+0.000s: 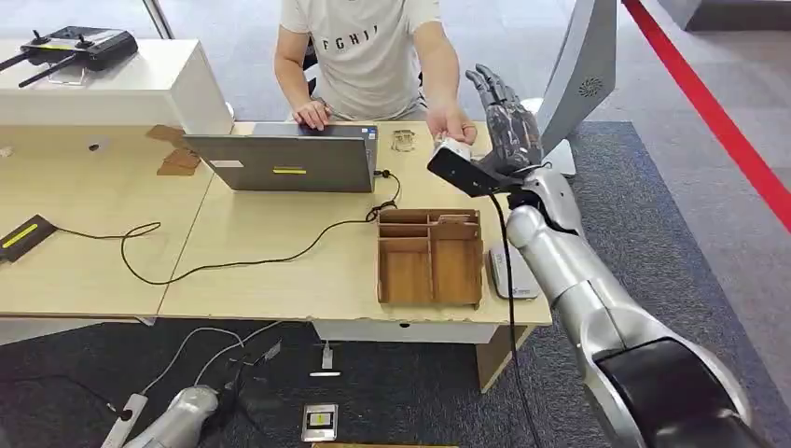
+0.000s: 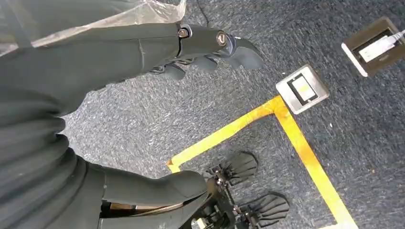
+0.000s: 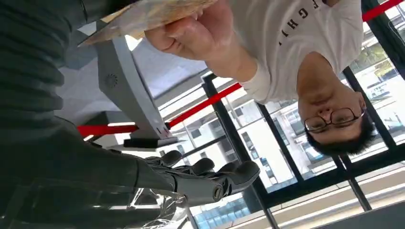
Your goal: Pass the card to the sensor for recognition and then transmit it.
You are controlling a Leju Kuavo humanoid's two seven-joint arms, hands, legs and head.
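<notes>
While my left hand (image 2: pixel 157 47) hangs low over the grey carpet, with its fingers loosely curled away from the thumb and nothing in them, it has no part in the coming move. At the lower centre of the head view stands the open wooden tray with compartments (image 1: pixel 382 266) on the pale wooden table (image 1: pixel 280 280). Just beside it to the right lies a flat white device (image 1: pixel 511 275), which I judge to be the sensor.

Higher in the frame, my right hand (image 1: pixel 508 126) is raised at the far table edge, its fingers (image 3: pixel 229 174) straight, a little apart and holding nothing. Immediately left of it is the person's hand (image 1: pixel 455 121), holding a thin brownish thing, which I take for the card (image 1: pixel 454 147). So the card lies to the left of my fingers, very near or touching the palm side. It is too small for me to tell its long axis. The right hand is clearly the nearer one.

The grey laptop (image 1: pixel 289 161) stands well apart, at the left. A tall grey stand (image 1: pixel 583 65) rises close behind my hand, so I would keep away from it when pulling back toward the sensor.
</notes>
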